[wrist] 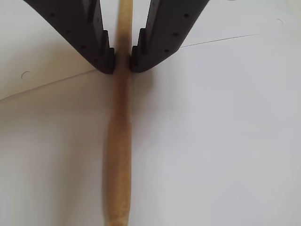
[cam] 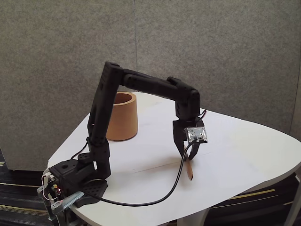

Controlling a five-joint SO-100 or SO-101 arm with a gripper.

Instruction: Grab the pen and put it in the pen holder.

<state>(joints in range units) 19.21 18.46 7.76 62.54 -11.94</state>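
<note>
Pen (wrist: pixel 120 160), thin tan wooden stick with a fatter rounded lower end, lying flat on white counter (cam: pixel 244 155), pinched between black plastic gripper (wrist: pixel 122 63) fingers, orange-brown cardboard-looking cylinder pen holder (cam: pixel 122 117) well apart.

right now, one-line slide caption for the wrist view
Black jaws closed on the tan pen, seen from the wrist above the white table.
</note>
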